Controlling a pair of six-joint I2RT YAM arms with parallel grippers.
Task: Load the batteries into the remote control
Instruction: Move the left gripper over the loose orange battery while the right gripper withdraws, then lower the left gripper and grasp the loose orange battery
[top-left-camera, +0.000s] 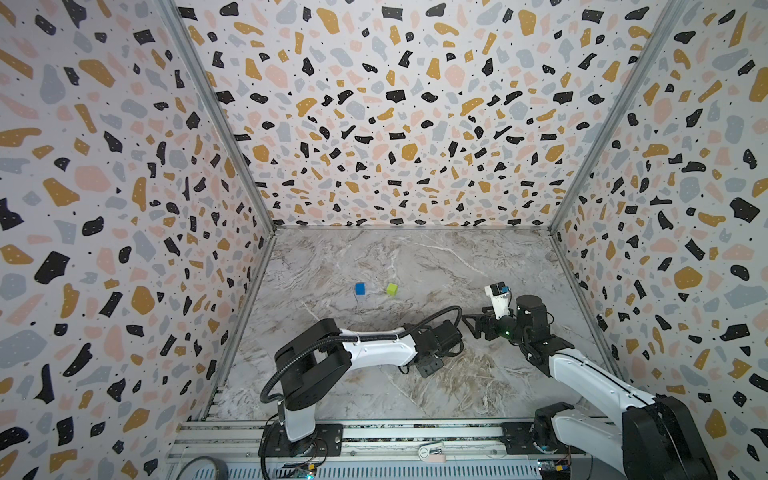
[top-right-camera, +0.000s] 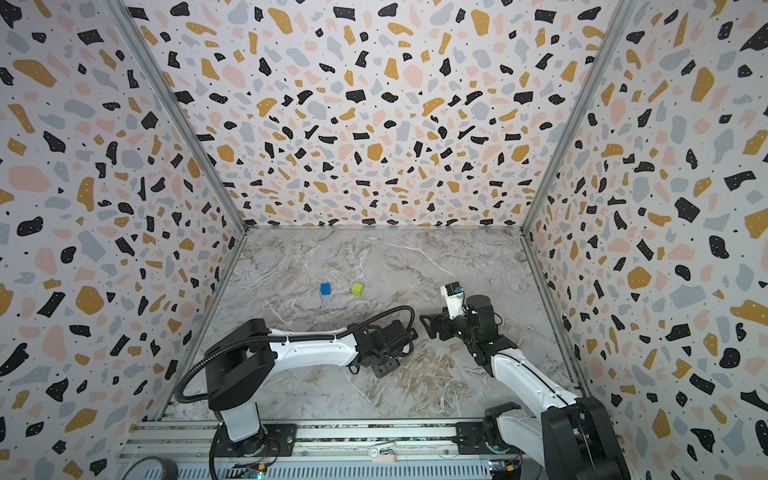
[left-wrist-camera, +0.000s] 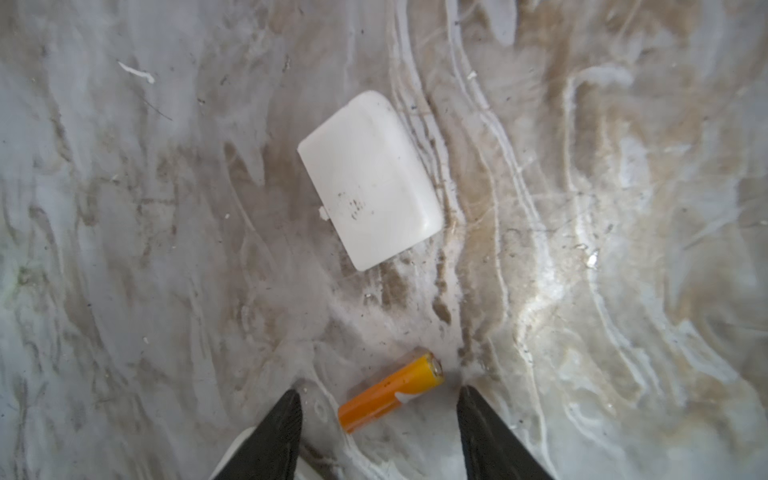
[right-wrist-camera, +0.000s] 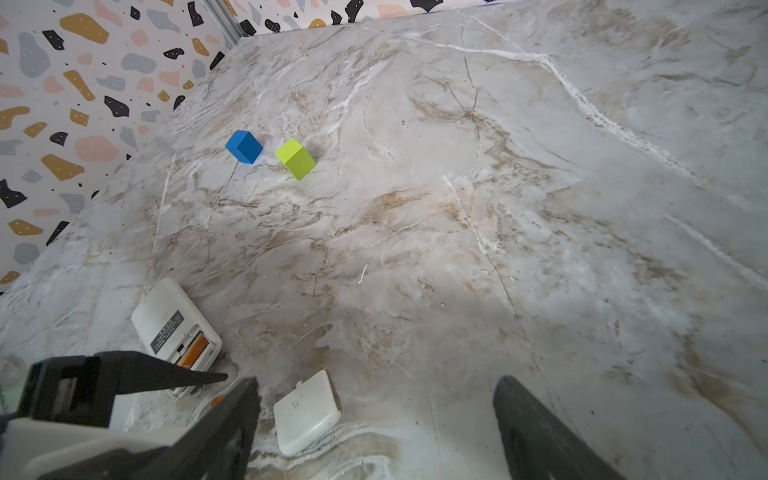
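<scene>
My left gripper (left-wrist-camera: 378, 390) hangs spread above the table (left-wrist-camera: 124, 249), one battery (left-wrist-camera: 390, 392) lying loose between its fingers. My right gripper (right-wrist-camera: 376, 379) is spread, empty. The remote control (right-wrist-camera: 166, 320) lies back-up, the other battery (right-wrist-camera: 194, 351) in its open compartment, the white cover (right-wrist-camera: 307, 415) nearby.

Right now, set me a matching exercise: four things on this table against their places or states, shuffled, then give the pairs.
Things:
1. remote control
2. loose battery
3. white cover
4. blue cube

Places or states:
A. beside the green cube
B. lying between the open jaws of the left gripper
C. back up, compartment open, seated battery inside
D. detached, flat on the table

Pairs: 1-C, 2-B, 3-D, 4-A
</scene>
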